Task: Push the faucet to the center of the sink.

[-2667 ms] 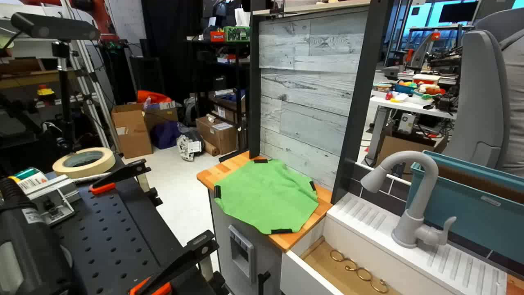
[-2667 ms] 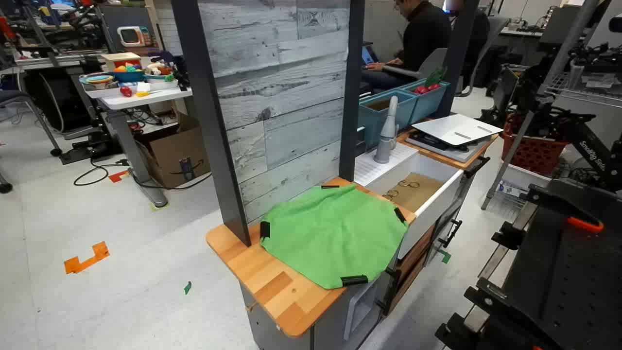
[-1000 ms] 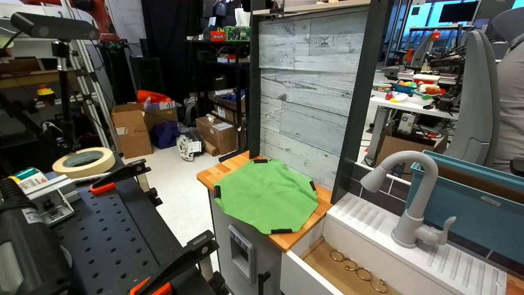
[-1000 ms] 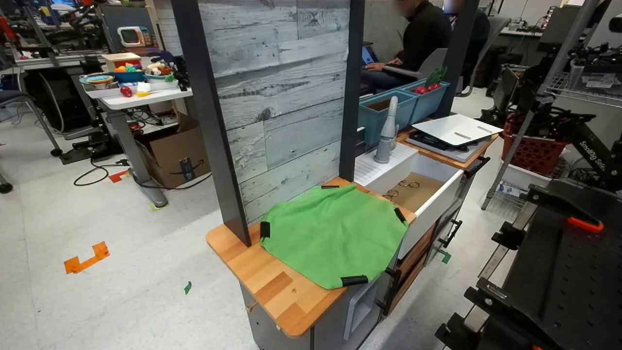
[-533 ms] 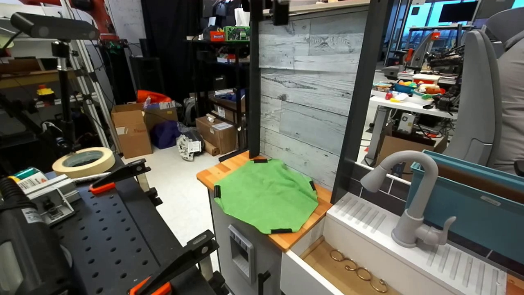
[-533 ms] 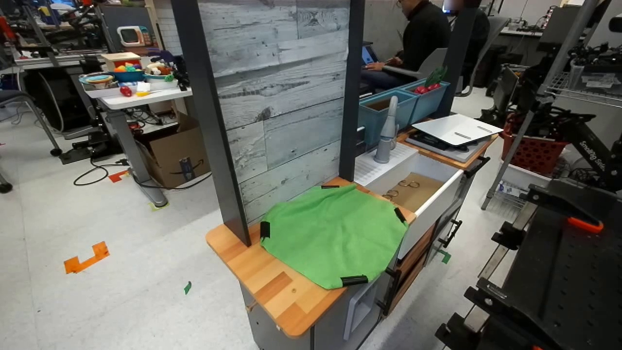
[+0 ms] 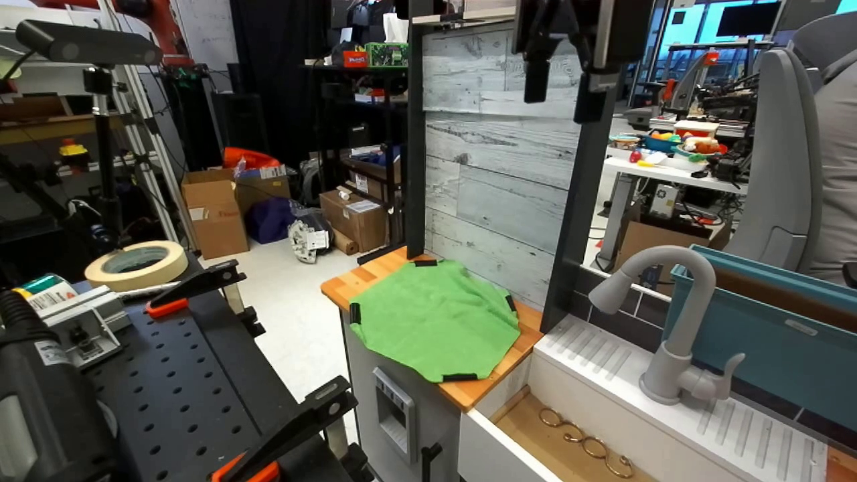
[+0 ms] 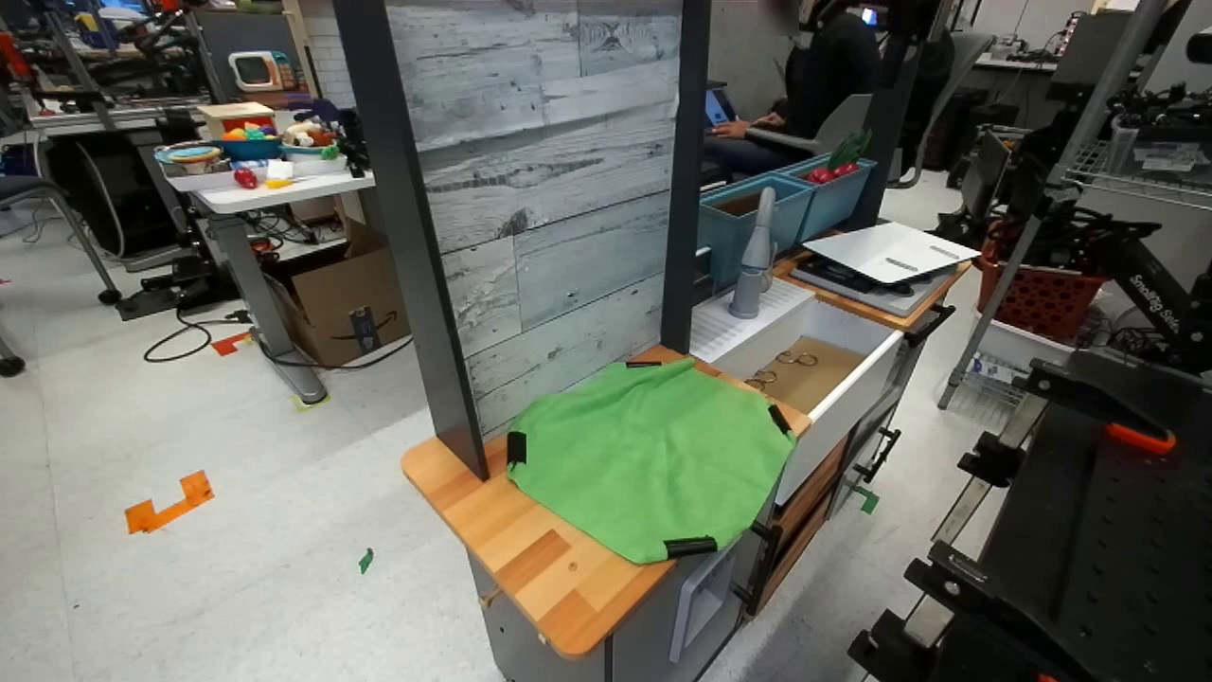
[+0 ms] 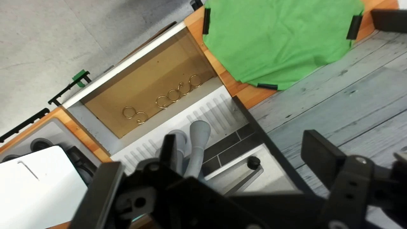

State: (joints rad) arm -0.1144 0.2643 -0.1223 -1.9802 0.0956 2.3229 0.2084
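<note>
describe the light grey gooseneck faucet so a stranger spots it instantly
Find the brown wooden counter under a green cloth, then the rectangular white-walled sink beside it. On the sink's ridged white ledge stands the matte light-grey gooseneck faucet. Unlike the boxy teal bin behind it, it has an arched spout.

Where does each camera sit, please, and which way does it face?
In an exterior view: raised near the bench, facing obliquely down to cloth and faucet; the tool hangs at top.
In an exterior view: raised, facing across the cloth toward the sink; whether the tool shows is unclear.
Wrist view: by the tool, facing steeply down on sink and faucet; its fingers show.
Both exterior views share cloth, sink and faucet.
</note>
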